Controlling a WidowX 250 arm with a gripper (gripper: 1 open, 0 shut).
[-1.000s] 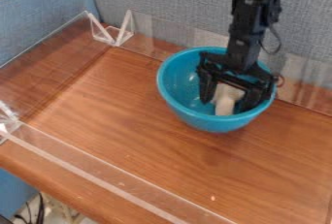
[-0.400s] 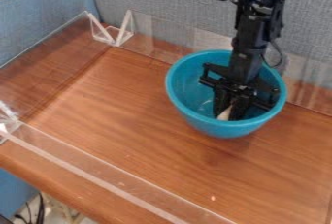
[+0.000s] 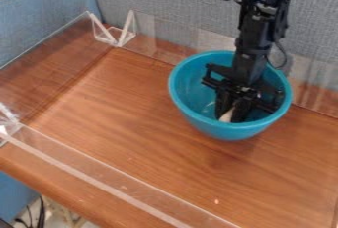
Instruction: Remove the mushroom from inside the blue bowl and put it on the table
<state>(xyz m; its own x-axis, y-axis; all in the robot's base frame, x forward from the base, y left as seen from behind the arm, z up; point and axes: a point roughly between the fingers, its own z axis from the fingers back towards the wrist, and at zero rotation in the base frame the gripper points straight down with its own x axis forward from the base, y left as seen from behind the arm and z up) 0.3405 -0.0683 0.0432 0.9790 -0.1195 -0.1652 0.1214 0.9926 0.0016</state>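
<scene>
Gripper [image 3: 235, 108] is pointing straight down inside the blue bowl [image 3: 195, 97], jaws clamping together on the mushroom [image 3: 232, 115]. Bowl is sitting on the counter [image 3: 119, 133], mushroom is sitting low inside it

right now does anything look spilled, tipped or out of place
Nothing stands out. The blue bowl sits upright on the table, and the gripper is down inside it, closed on the mushroom. No spill or damage shows.

A lab test cell: wood table [image 3: 119, 123] edged by acrylic walls [image 3: 113, 27], fabric partition [image 3: 158, 5].
</scene>
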